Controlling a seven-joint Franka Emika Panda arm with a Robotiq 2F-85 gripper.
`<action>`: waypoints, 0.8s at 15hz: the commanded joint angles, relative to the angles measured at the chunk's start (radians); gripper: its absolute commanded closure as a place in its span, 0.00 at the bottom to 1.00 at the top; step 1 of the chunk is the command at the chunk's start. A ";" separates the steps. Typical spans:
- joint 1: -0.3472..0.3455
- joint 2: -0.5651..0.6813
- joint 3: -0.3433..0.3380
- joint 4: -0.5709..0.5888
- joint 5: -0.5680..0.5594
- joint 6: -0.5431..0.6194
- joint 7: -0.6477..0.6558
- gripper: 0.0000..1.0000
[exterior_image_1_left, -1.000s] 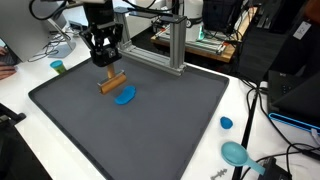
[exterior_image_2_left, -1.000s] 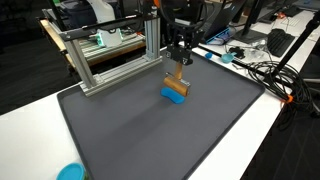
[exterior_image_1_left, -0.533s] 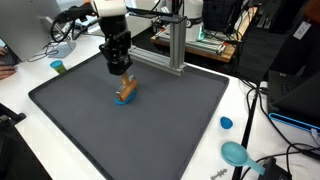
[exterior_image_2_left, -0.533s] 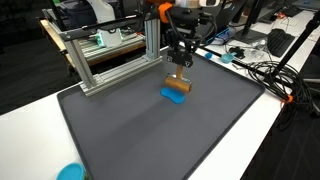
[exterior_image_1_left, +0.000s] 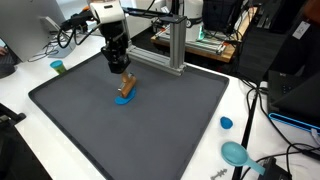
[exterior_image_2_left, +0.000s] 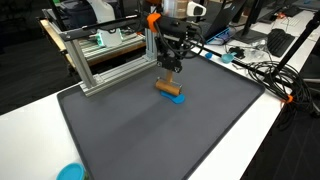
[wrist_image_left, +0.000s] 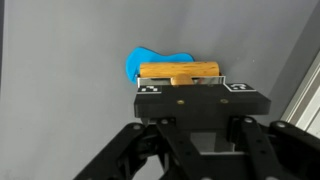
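A: One wooden roller, lying crosswise right under the gripper, above a blue piece, on the far part of the grey mat.
B: Jaws?
A: They straddle the roller's handle. Clamped.
B: Step?
A: Likely handling the roller at the blue piece. The next move calls for level travel, clear of the metal frame beyond.

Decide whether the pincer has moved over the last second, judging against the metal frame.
Yes. In an exterior view the pincer has shifted towards the metal frame and sunk lower, close over the wooden roller.
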 joint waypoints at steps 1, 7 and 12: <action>0.011 -0.015 -0.008 -0.006 0.022 -0.026 0.000 0.78; 0.011 -0.039 -0.002 -0.018 0.062 -0.020 0.001 0.78; 0.021 0.002 -0.003 -0.017 0.070 -0.009 0.054 0.78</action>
